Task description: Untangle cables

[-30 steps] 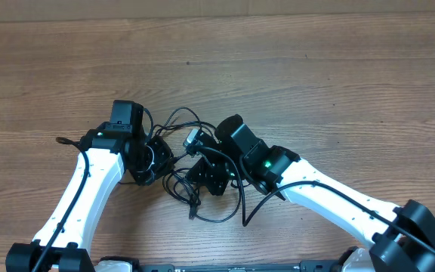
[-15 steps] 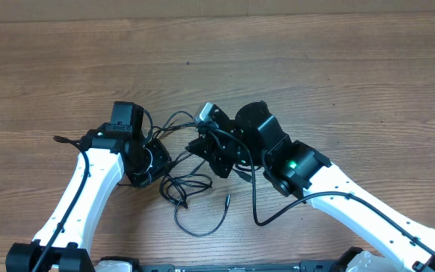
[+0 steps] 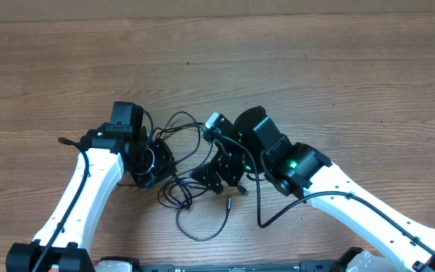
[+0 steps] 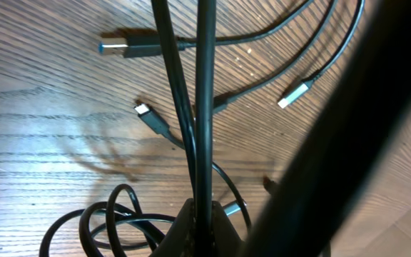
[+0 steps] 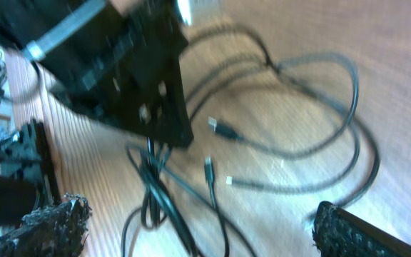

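The cables (image 3: 187, 189) are thin black wires lying in loose loops on the wooden table between my two grippers. My left gripper (image 3: 155, 160) is shut on one black cable (image 4: 204, 107), which runs straight up from its fingers (image 4: 223, 232). Beyond it lie a blue-tipped USB plug (image 4: 116, 48), a small plug (image 4: 143, 109) and a silver plug (image 4: 295, 93). My right gripper (image 3: 219, 180) hovers over the tangle. In the right wrist view it (image 5: 202, 228) is wide open, and cable strands (image 5: 291, 143) lie on the table below, none between the fingers.
One loop (image 3: 202, 227) reaches toward the table's front edge, with a loose plug end (image 3: 230, 202) beside it. The right arm's own thicker cable (image 3: 259, 211) hangs near the tangle. A blurred dark arm part (image 4: 348, 143) blocks the right of the left wrist view.
My right gripper lifted a cable toward the far side, then opened and let it go, and came back toward the front. The strands fell into looser loops. The left gripper stayed shut in place.
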You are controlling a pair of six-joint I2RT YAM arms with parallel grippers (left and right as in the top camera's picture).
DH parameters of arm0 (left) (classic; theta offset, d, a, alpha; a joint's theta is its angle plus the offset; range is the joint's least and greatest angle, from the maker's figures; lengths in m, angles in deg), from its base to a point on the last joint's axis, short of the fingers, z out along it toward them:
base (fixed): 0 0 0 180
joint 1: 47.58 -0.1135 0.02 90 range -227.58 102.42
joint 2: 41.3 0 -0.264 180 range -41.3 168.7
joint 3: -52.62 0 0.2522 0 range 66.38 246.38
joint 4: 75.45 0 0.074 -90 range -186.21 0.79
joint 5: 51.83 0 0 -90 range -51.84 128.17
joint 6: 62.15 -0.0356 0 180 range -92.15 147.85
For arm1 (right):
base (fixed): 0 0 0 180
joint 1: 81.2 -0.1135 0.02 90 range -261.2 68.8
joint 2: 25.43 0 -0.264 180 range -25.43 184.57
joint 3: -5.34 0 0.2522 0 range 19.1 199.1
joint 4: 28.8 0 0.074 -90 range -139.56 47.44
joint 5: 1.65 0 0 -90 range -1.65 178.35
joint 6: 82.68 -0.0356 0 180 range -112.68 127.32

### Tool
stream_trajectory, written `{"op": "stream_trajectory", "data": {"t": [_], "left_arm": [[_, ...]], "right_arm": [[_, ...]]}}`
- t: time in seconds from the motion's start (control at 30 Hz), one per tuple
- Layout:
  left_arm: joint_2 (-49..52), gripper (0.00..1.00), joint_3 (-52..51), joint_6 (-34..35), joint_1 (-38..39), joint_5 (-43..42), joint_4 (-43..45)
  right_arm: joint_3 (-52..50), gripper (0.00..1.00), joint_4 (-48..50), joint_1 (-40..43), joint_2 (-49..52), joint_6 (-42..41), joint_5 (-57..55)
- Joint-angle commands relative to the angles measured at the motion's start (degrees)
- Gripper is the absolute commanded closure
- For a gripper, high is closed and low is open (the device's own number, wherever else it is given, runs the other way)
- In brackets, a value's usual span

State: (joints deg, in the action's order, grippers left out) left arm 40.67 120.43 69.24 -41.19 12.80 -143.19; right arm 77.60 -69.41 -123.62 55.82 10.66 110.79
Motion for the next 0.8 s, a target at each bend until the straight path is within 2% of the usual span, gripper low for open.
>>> {"op": "stream_trajectory", "data": {"t": [0.0, 0.2, 0.53, 0.63, 0.67, 0.73, 0.77], "left_arm": [[-0.7, 0.96, 0.5, -1.6, 0.2, -3.6, 0.7], [-0.7, 0.96, 0.5, -2.2, -0.9, -11.5, 4.1], [-0.7, 0.96, 0.5, -2.2, -3.1, -20.9, 7.6], [-0.7, 0.96, 0.6, -2.2, -3.9, -21.3, 7.8], [-0.7, 0.96, 0.5, -2.2, -4.4, -21.3, 7.8], [-0.7, 0.96, 0.5, -2.2, -5.2, -22.6, 8.0], [-0.7, 0.96, 0.5, -2.2, -5.4, -23.3, 8.2]], "right_arm": [[1.6, 0.00, -2.2, 0.1, -1.1, -0.1, -0.2], [1.6, 0.00, -7.2, 0.1, -1.1, -0.1, -0.1], [1.6, 0.00, -7.5, 0.1, -1.0, -0.1, 0.1], [1.6, 0.00, -7.5, 0.1, -0.8, -0.1, 0.1], [1.6, 0.04, -7.5, 0.1, -0.8, -0.1, 0.1], [1.6, 0.38, -7.6, 0.1, -0.8, -0.1, 0.1], [1.6, 0.49, -7.6, 0.1, -0.8, -0.2, 0.1]]}}
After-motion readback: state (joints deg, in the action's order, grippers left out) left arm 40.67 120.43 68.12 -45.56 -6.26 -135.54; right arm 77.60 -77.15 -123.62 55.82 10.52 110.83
